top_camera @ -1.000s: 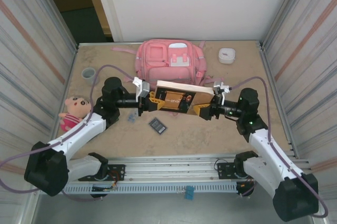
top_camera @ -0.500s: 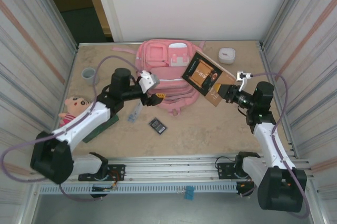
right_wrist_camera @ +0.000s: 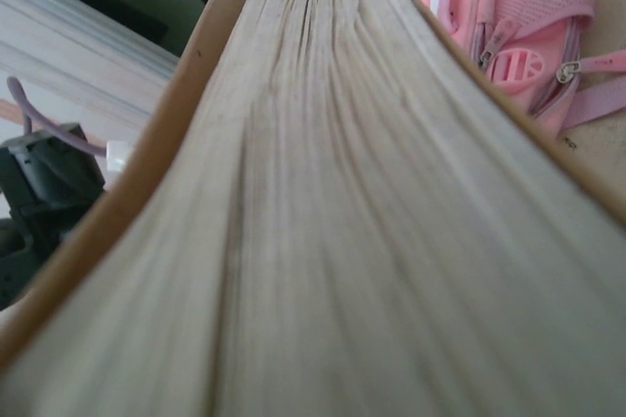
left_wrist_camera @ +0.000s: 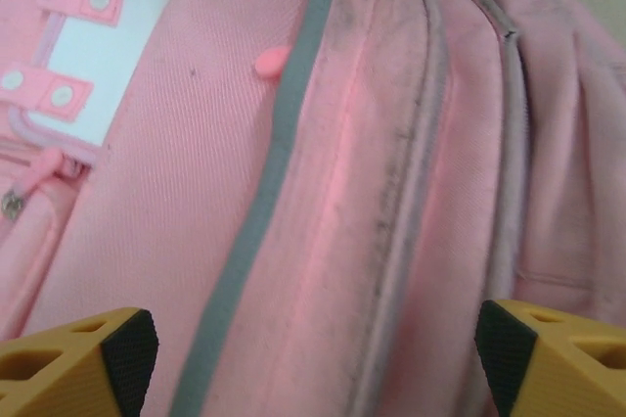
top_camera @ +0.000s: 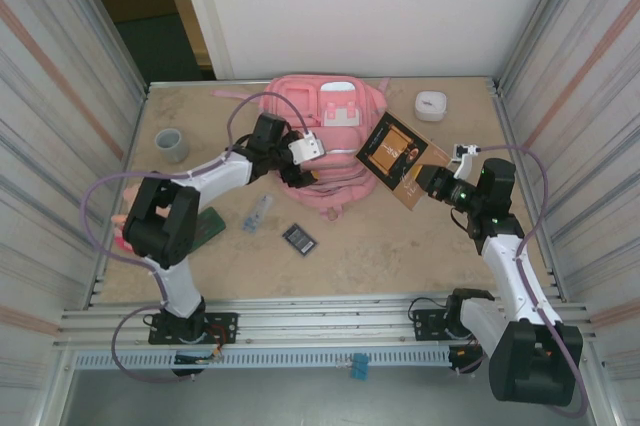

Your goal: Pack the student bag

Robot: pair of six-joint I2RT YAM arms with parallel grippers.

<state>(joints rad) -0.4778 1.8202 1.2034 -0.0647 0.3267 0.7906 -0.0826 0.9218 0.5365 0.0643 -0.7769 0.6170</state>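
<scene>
**Operator:** Where's the student bag?

**Arm:** The pink student bag lies flat at the far middle of the table, pockets facing up, between my two arms. Both arms can reach it there.

**Operator:** And the book?

**Arm:** My right gripper is clamped on the near right edge of the book. I hold it off the table, tilted, just beside the bag's right side. From my right wrist the page edge runs away from the camera towards the bag. I judge it's held up there so it can slide in once a compartment gapes.

**Operator:** What's the left one doing?

**Arm:** My left gripper hovers low over the bag's front, jaws spread wide, holding nothing. Its yellow fingertips flank a grey stripe on the fabric. It's probably there to catch a zipper or flap. I can't tell whether any compartment is open.

**Operator:** Anything smaller?

**Arm:** A grey cup, a white box and a dark flat gadget sit apart on the table, likely next in line.
</scene>
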